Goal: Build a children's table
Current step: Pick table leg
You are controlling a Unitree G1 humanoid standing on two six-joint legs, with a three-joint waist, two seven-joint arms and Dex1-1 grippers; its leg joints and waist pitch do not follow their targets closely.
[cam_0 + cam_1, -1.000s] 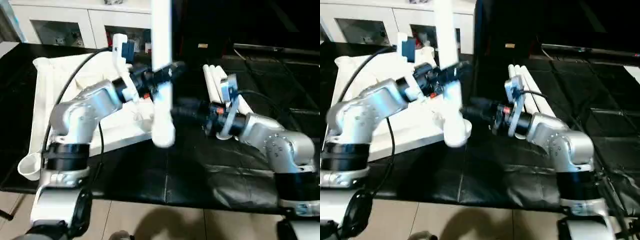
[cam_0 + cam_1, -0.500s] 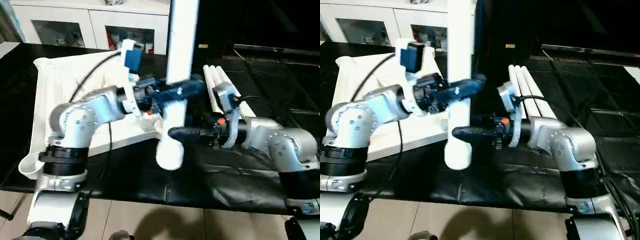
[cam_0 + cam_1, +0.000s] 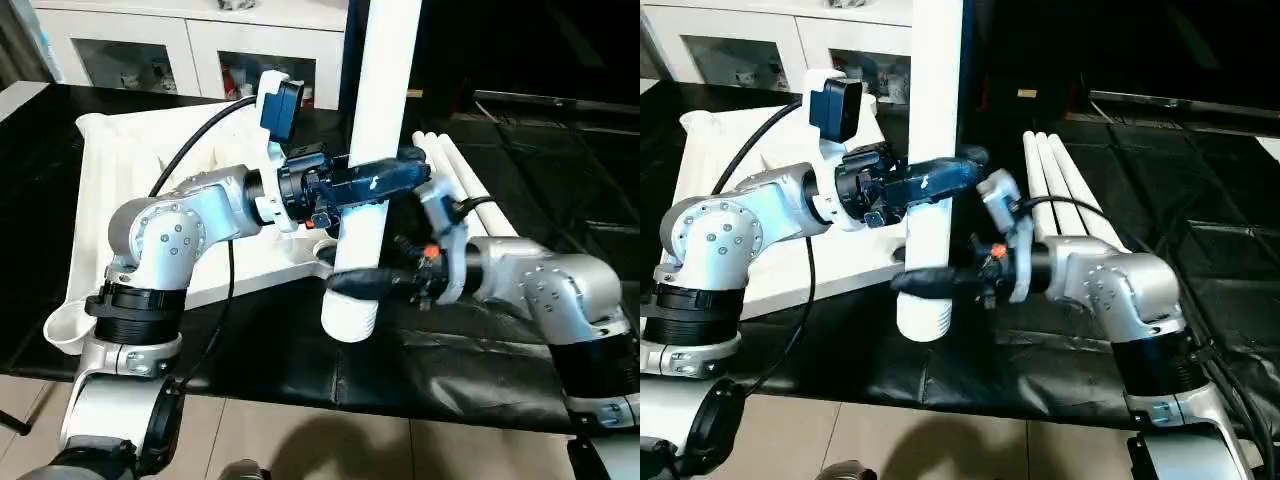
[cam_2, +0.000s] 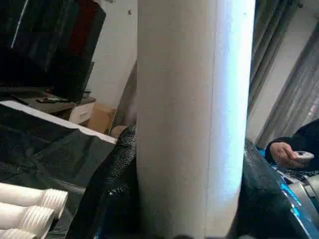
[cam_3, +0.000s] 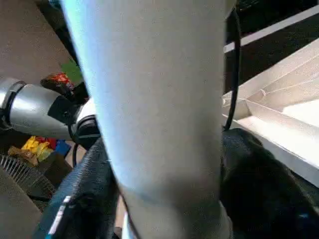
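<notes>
I have one leg (image 3: 372,160) upright above the near corner of the tabletop (image 3: 115,200), ready for fitting. My left gripper (image 3: 385,178) is clamped on its middle; my right gripper (image 3: 355,282) has its fingers either side of the shaft just above the ribbed lower end, whether gripping I cannot tell. Next, I judge, the ribbed end must be lined up over a round corner socket (image 3: 62,328) and pressed in. Three spare legs (image 3: 455,170) lie together on the black table cover (image 3: 450,370). All parts are smooth white plastic; the tabletop underside is ribbed.

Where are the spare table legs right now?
The spare legs lie side by side on the black table, on the robot's right, just behind its right arm and right of the upright leg.
</notes>
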